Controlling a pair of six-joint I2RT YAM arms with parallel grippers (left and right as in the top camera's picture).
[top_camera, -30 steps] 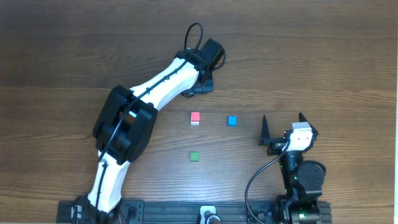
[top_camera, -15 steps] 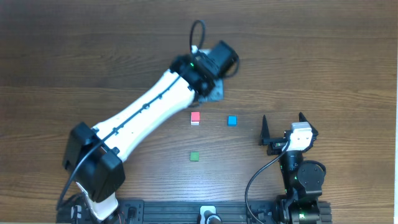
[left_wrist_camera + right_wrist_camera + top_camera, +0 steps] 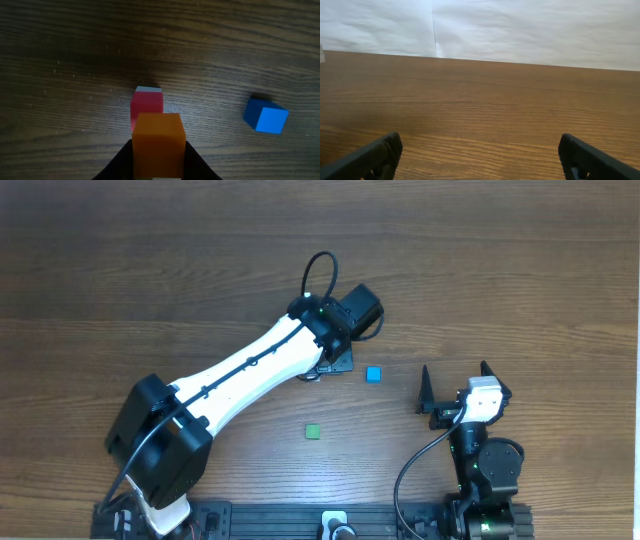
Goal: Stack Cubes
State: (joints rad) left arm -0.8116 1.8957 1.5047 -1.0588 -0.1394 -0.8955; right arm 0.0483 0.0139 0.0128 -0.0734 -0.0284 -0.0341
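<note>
Fingers [image 3: 119, 167] hold orange cube [image 3: 158, 142] over red cube [image 3: 147, 104], blue cube [image 3: 265, 116] near.

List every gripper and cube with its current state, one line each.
left gripper: shut on orange cube
orange cube: held between the fingers, close by the red cube
red cube: on white cube, ungripped
blue cube: on table, loose
green cube: on table, loose
right gripper: open, empty

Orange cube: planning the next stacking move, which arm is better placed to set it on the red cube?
Left. The left gripper holds the orange cube close to the red cube; the right gripper is open, farther away.
</note>
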